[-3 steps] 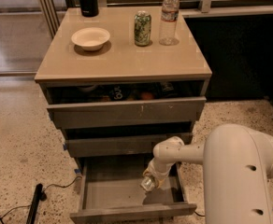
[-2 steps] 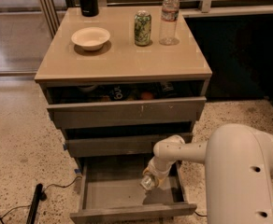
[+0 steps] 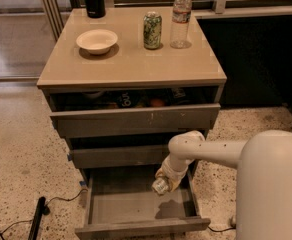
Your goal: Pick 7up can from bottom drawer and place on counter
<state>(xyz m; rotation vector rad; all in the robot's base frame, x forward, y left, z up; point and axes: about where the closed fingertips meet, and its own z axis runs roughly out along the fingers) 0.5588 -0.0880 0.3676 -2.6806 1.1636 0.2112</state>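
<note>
Camera view: the gripper (image 3: pixel 165 182) grasps the 7up can (image 3: pixel 159 186), which juts toward seven o'clock over the open bottom drawer (image 3: pixel 126 204).

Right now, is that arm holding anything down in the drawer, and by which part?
Yes: the gripper holds the 7up can by its sides, tilted, above the floor of the open bottom drawer.

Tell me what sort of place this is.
Probably an office break area: counter with bowl and water bottle, stocked top drawer, terrazzo floor. The gripper holds the 7up can over the bottom drawer.
</note>
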